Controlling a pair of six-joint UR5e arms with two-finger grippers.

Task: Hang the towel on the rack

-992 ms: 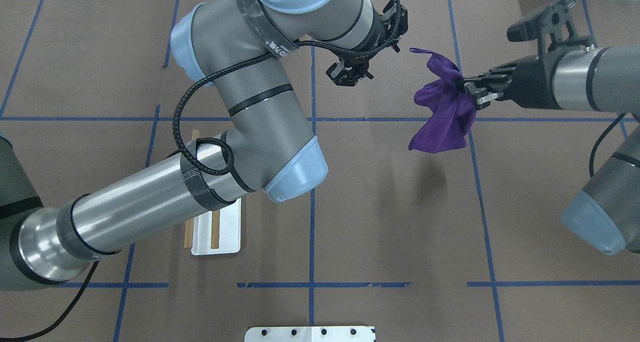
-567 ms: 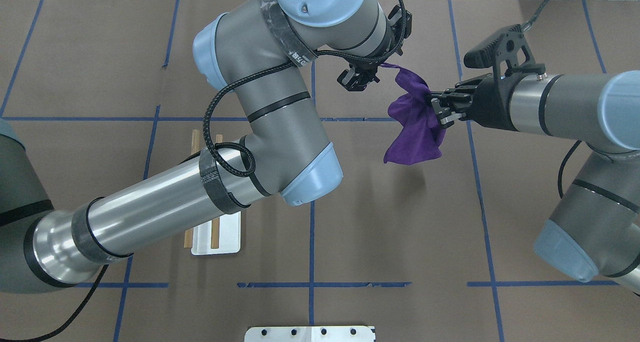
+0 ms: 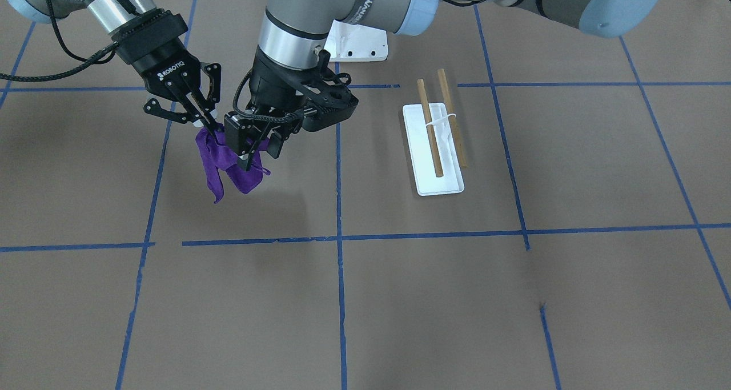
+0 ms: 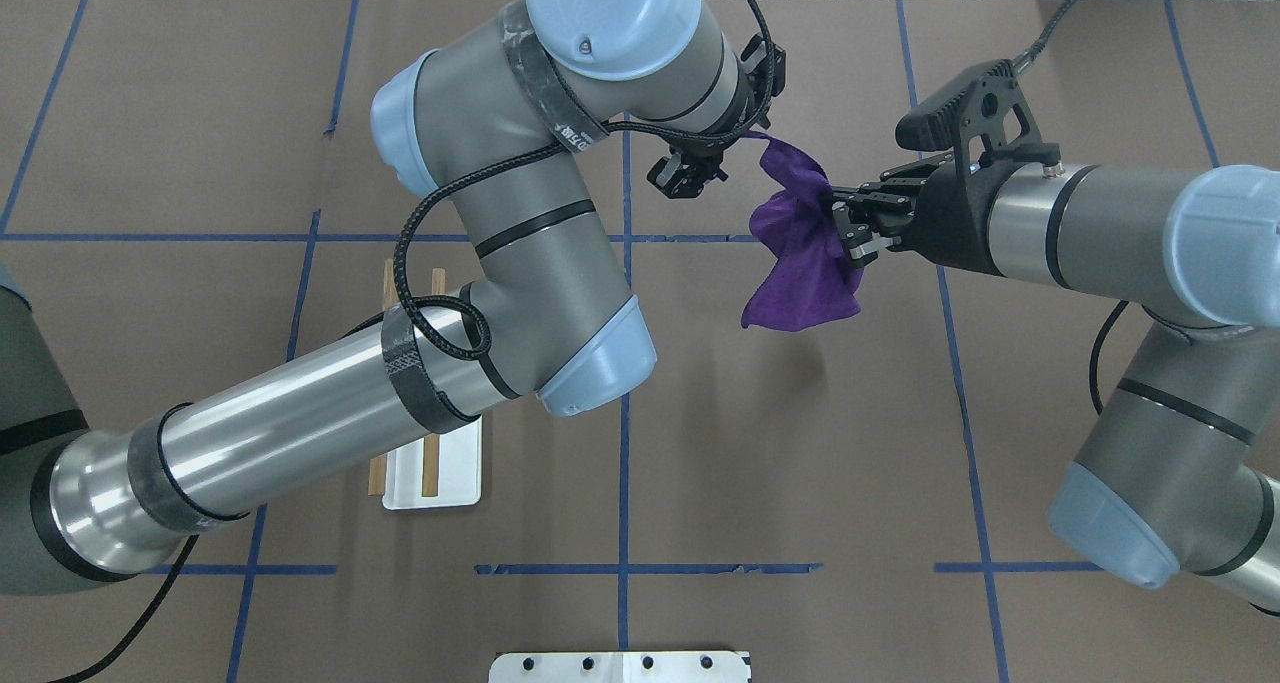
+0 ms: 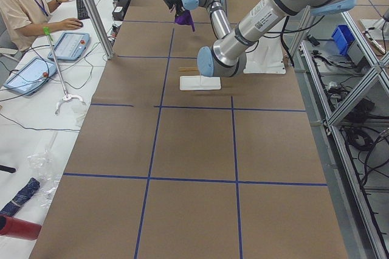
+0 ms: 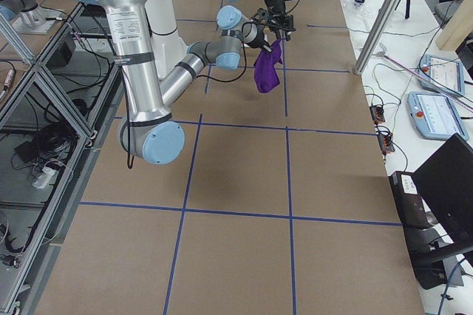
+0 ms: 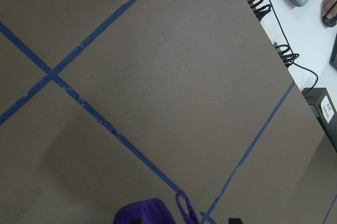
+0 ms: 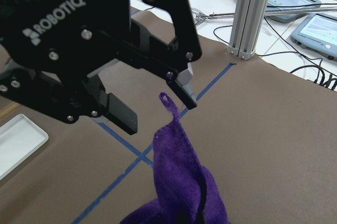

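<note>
Start at the left of your overhead view: the rack (image 4: 455, 463) sits flat on the brown surface (image 4: 800, 443), and most of it is tucked under the left arm (image 4: 300, 433). Your front camera gives you the whole thing, a white base with two wooden rods (image 3: 429, 128) running side by side. Slide toward the middle and there's the left tool (image 4: 685, 175), reaching out above the surface with its fingers apart. Check your right wrist camera: the little corner loop (image 8: 167, 99) of the towel (image 4: 800, 273) pokes up right in the gap between those fingers (image 8: 120, 114), and you can't make out it touching either one. Next comes the purple towel itself, bunched and hanging in the air clear of the surface. Its shadow (image 4: 790, 373) falls below it, and its upper corner stretches toward the left tool. Over at the right, the right tool (image 4: 848, 225) comes in slanting downward, clamped on the towel's gathered middle and carrying its weight. So the towel hangs between the two tools, and the rack is well apart from it, off to the left.
</note>
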